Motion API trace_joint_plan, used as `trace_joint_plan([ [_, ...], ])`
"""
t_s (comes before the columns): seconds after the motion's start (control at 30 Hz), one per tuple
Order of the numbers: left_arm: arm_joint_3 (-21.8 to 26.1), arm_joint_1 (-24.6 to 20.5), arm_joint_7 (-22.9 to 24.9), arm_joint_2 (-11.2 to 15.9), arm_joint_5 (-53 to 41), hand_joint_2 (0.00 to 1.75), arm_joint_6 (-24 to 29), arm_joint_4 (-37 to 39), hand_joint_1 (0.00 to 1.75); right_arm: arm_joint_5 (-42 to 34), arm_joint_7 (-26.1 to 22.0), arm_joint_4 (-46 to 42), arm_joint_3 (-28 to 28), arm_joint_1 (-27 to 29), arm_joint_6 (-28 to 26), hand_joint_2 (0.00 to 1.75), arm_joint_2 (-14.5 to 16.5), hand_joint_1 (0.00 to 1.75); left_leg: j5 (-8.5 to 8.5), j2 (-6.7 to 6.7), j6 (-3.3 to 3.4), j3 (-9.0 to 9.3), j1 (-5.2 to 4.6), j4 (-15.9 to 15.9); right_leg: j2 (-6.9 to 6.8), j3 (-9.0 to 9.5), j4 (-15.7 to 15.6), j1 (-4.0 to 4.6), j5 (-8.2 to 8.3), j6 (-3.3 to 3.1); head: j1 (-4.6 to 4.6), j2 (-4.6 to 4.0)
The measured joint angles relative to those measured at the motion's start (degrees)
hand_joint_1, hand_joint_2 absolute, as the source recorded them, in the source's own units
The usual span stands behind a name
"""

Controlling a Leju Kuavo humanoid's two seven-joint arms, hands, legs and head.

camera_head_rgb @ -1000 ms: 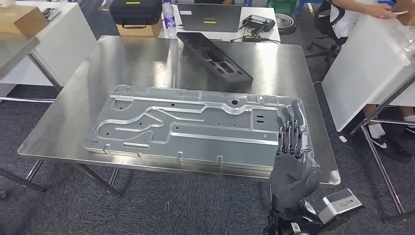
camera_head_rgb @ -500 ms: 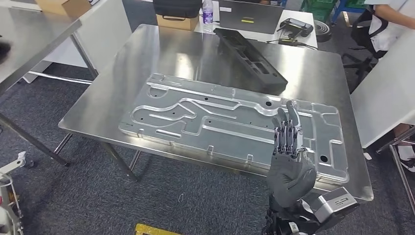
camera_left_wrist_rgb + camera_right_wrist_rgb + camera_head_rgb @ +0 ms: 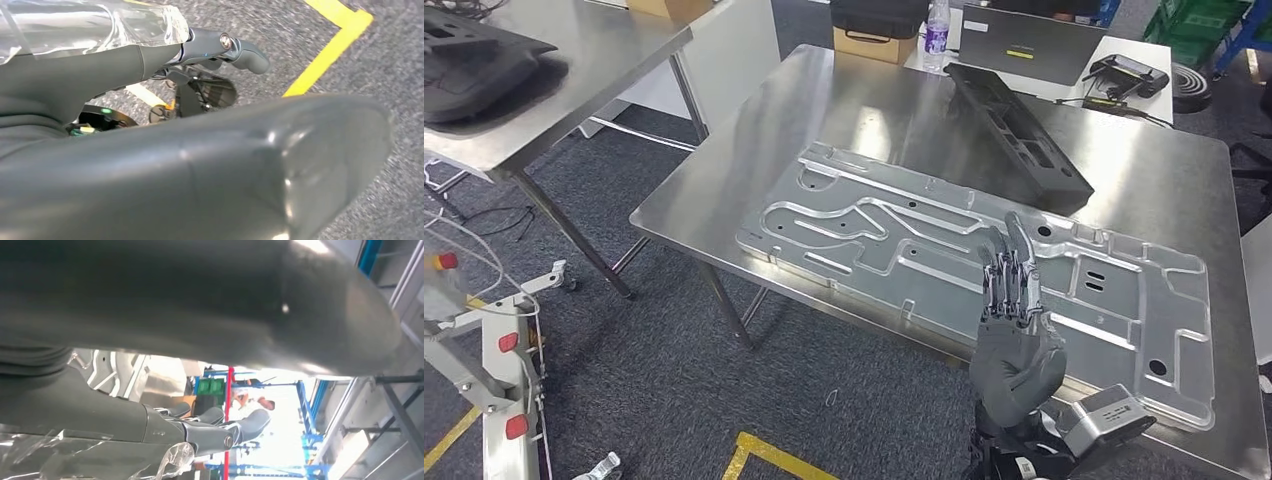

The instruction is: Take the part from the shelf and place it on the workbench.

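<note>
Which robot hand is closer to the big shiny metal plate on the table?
The right hand. It is raised with fingers up over the near edge of the big silver machined metal plate. The left hand hangs low over grey carpet with yellow tape, away from it.

A plate (image 3: 984, 260) is lying flat on the bench (image 3: 754, 130), a tray (image 3: 1019, 130) sitting behind it; the right hand (image 3: 1014, 330) is hanging before the plate's near edge.

part (image 3: 944, 240): large grooved silver plate | flat on steel workbench (image 3: 824, 110)
</note>
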Motion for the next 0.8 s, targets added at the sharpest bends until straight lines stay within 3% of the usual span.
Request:
trace_joint_plan([
  [0.03, 0.0, 0.1, 0.0, 0.0, 0.0, 0.00, 0.1, 0.0, 0.00, 0.2, 0.1, 0.0, 0.0, 0.0, 0.2, 0.00, 0.0, 0.00, -1.19, 1.32, -0.43, -0.81, -0.02, 1.7, -0.83, 0.00, -0.2, -0.18, 0.19, -0.22, -0.19, 0.00],
  [0.1, 0.0, 0.0, 0.1, 0.0, 0.0, 0.00, 0.1, 0.0, 0.00, 0.7, 0.4, 0.1, 0.0, 0.1, 0.7, 0.00, 0.0, 0.00, -5.13, 4.57, -1.42, -3.75, 0.34, 8.6, -2.55, -0.09, -0.2, -0.26, 0.32, -0.43, -0.59, -0.01],
  [0.17, 0.0, -0.1, 0.1, 0.0, 0.0, 0.00, 0.1, 0.0, 0.00, 1.6, 1.0, 0.3, 0.0, 0.2, 1.2, 0.00, 0.0, 0.00, -7.94, 5.95, -2.14, -6.39, 0.93, 15.3, -4.38, -0.19, -0.2, -0.19, 0.33, -0.48, -0.73, -0.01],
  [0.2, 0.0, -0.1, 0.1, 0.0, 0.0, 0.00, 0.2, 0.0, 0.00, 2.1, 1.4, 0.5, 0.0, 0.2, 1.4, 0.00, -0.1, 0.00, -7.92, 6.28, -2.31, -6.34, 1.12, 15.9, -5.25, -0.21, -0.2, -0.19, 0.32, -0.46, -0.77, -0.01],
  [0.23, 0.0, 0.0, 0.1, 0.0, 0.0, 0.00, 0.2, 0.0, 0.00, 2.7, 1.9, 0.6, 0.0, 0.2, 1.6, 0.00, -0.1, 0.00, -6.90, 6.64, -2.36, -5.01, 1.23, 14.0, -6.06, -0.19, -0.2, -0.19, 0.30, -0.43, -0.80, -0.01],
  [0.33, 0.0, -0.2, 0.1, 0.1, 0.1, 0.00, 0.3, 0.0, 0.00, 4.3, 3.0, 0.8, 0.0, 0.2, 2.1, 0.00, -0.1, 0.00, -2.71, 9.23, -1.62, 2.09, 0.82, 1.8, -8.23, 0.00, -0.2, -0.02, 0.14, -0.03, -0.85, -0.01],
  [0.4, 0.0, -0.3, 0.0, 0.1, 0.2, 0.00, 0.3, 0.0, 0.00, 4.7, 3.2, 0.8, 0.0, 0.1, 2.4, 0.00, -0.1, 0.00, -2.04, 9.91, -0.71, 3.52, 0.27, -1.3, -9.27, 0.07, -0.1, 0.16, 0.05, 0.56, -0.84, -0.01],
  [0.47, 0.0, -0.2, 0.0, 0.2, 0.4, 0.00, 0.4, 0.0, 0.00, 4.9, 3.4, 0.9, 0.0, 0.1, 2.6, 0.00, -0.1, 0.00, -1.65, 8.81, 0.09, 3.26, 0.18, -1.5, -10.13, 0.10, -0.2, 0.30, 0.00, 1.25, -0.85, -0.01],
  [0.5, 0.0, 0.0, -0.1, 0.2, 0.6, 0.00, 0.6, 0.0, 0.00, 5.0, 3.5, 0.9, 0.0, 0.1, 2.6, 0.00, -0.2, 0.00, -1.37, 8.29, 0.43, 3.29, 0.32, -1.8, -9.73, 0.04, 0.1, 0.30, -0.34, 1.59, -0.83, -0.01],
  [0.57, 0.0, 0.1, -0.2, 0.3, 0.8, 0.00, 0.8, 0.0, 0.00, 5.3, 3.7, 0.9, 0.0, 0.1, 2.8, 0.00, -0.2, 0.00, -0.72, 7.30, 1.13, 3.42, 0.71, -2.4, -6.91, -1.35, 3.5, 0.28, -2.78, 1.99, -0.78, 0.00],
  [0.63, 0.0, 0.0, -0.3, 0.3, 0.9, 0.00, 0.8, 0.0, 0.00, 5.4, 3.7, 1.0, 0.1, 0.4, 3.1, 0.00, -0.2, 0.00, -0.42, 6.17, 1.53, 3.17, 0.77, -2.5, -3.90, -4.85, 11.5, 0.12, -6.85, 2.00, -0.72, 0.00],
  [0.67, 0.0, -0.1, -0.4, 0.3, 0.9, 0.00, 0.8, 0.0, 0.00, 5.4, 3.8, 1.1, 0.1, 0.6, 3.1, 0.00, -0.3, 0.00, -0.32, 5.45, 1.62, 3.05, 0.75, -2.4, -3.39, -6.77, 15.6, 0.11, -8.30, 2.04, -0.70, 0.00],
  [0.7, 0.0, -0.1, -0.5, 0.3, 0.9, 0.00, 0.8, 0.0, 0.00, 5.3, 3.8, 1.2, 0.1, 0.8, 3.2, 0.00, -0.3, 0.00, -0.25, 4.67, 1.62, 2.98, 0.74, -2.4, -3.18, -8.03, 18.0, 0.07, -8.77, 2.09, -0.70, 0.00],
  [0.73, 0.0, -0.1, -0.6, 0.3, 0.9, 0.00, 0.9, 0.0, 0.00, 5.3, 3.8, 1.3, 0.1, 0.9, 3.3, 0.00, -0.3, 0.00, -0.17, 3.87, 1.57, 2.94, 0.76, -2.4, -3.09, -8.21, 18.2, 0.00, -8.04, 2.14, -0.70, 0.00],
  [0.77, 0.0, -0.1, -0.6, 0.3, 0.8, 0.00, 1.0, 0.0, 0.00, 5.3, 3.8, 1.4, 0.1, 0.9, 3.4, 0.00, -0.3, 0.00, -0.12, 3.01, 1.47, 2.92, 0.83, -2.3, -2.91, -7.17, 15.7, -0.13, -6.16, 2.19, -0.70, 0.01],
  [0.8, 0.0, 0.0, -0.7, 0.3, 0.8, 0.00, 1.1, 0.0, 0.00, 5.3, 3.8, 1.5, 0.1, 0.9, 3.4, 0.00, -0.4, 0.00, -0.12, 2.17, 1.30, 2.84, 0.90, -2.1, -1.89, -5.20, 11.4, -0.41, -3.77, 2.30, -0.70, 0.00],
])
